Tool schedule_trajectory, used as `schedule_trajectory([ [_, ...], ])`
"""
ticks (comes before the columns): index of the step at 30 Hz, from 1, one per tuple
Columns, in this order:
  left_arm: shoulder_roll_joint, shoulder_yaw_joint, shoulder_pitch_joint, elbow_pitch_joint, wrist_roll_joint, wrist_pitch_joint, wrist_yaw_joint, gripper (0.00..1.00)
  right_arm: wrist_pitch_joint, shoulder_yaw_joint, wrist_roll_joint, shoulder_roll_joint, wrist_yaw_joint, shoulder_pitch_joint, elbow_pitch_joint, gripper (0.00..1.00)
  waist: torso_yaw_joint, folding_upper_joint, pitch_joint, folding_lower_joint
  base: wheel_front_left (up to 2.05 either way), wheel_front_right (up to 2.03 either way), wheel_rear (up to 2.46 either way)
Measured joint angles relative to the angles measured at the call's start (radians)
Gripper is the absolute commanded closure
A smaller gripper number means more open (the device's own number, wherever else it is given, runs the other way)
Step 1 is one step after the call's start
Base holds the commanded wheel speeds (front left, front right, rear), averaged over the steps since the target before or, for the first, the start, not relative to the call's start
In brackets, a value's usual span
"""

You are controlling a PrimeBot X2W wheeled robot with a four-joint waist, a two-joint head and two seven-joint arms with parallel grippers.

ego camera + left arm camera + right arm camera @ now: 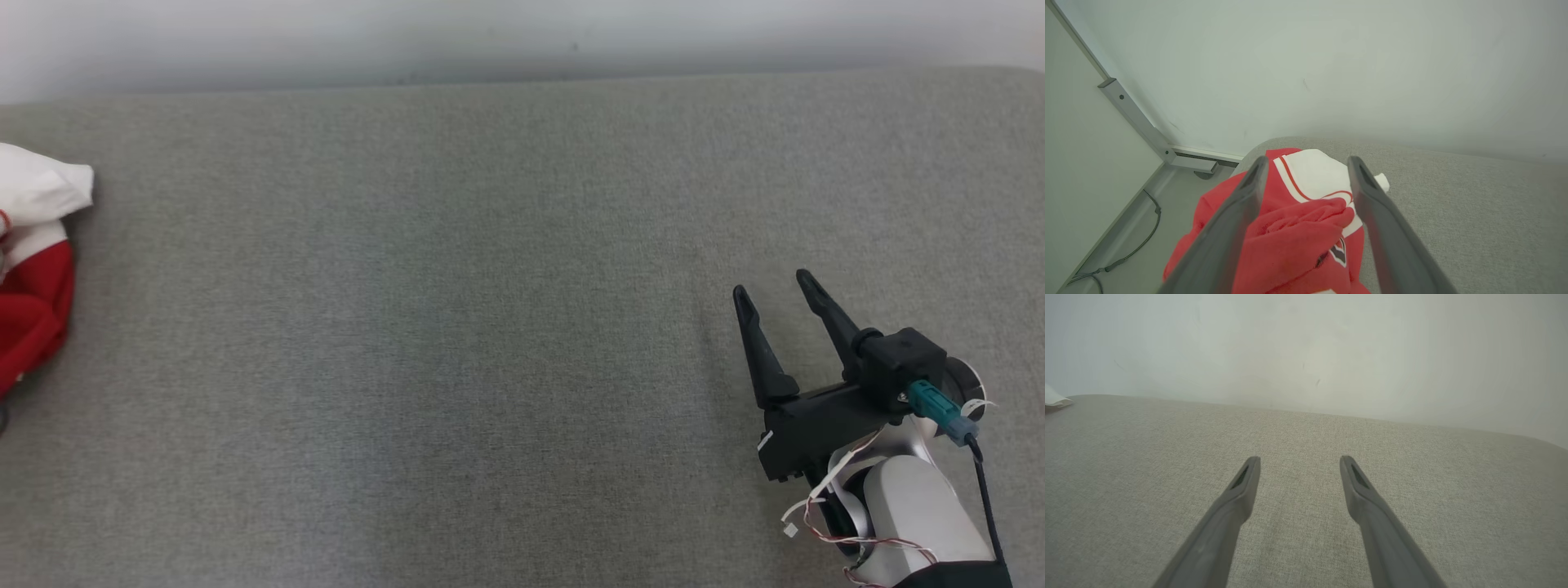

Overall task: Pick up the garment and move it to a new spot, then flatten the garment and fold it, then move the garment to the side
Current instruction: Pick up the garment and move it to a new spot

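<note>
Your right tool (772, 284) hangs wide open and empty over the near right part of the grey fabric-covered desk (457, 327). Your left tool (1307, 161), also wide open and holding nothing, points at the crumpled red-and-white jersey garment (1290, 237) on the desk's left edge. The pickup looks unstarted: lower the left tool, pinch a thick fold, then lift

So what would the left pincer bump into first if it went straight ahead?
Most likely the crumpled red and white garment lying just ahead of the open left pincer, though depth is unclear.
</note>
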Motion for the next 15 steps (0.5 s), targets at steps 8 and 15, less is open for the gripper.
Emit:
schedule_trajectory([
  [8,0.021,-0.081,-0.065,0.065,-0.152,0.305,-0.004,0.00,0.014,0.002,-0.006,-0.012,0.000,-0.013,-0.021,0.00,-0.033,0.0000,0.049,0.0000,0.00,0.00,0.00],
  [15,0.082,-0.148,-0.119,0.123,-0.169,0.457,-0.005,0.00,0.019,0.008,-0.004,-0.024,0.000,-0.021,-0.038,0.00,-0.051,-0.0001,0.074,-0.0001,0.00,0.00,0.00],
])
